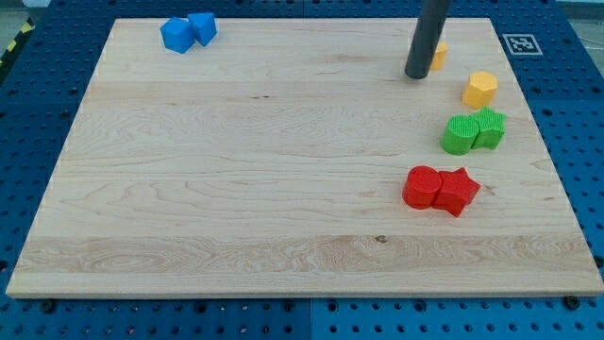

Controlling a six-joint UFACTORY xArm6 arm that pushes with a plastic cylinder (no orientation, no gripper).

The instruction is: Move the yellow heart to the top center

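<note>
A yellow block (440, 55), likely the yellow heart, sits near the view's top right, mostly hidden behind my rod; its shape cannot be made out. My tip (416, 75) rests on the board right against that block's left side. A second yellow block (480, 89), a hexagon shape, lies to the lower right of the tip.
Two blue blocks (188, 31) touch each other at the view's top left. A green cylinder (460, 135) and a green block (490, 127) touch at the right. A red cylinder (422, 187) and a red star (457, 192) touch below them. The wooden board (236, 189) has blue pegboard around it.
</note>
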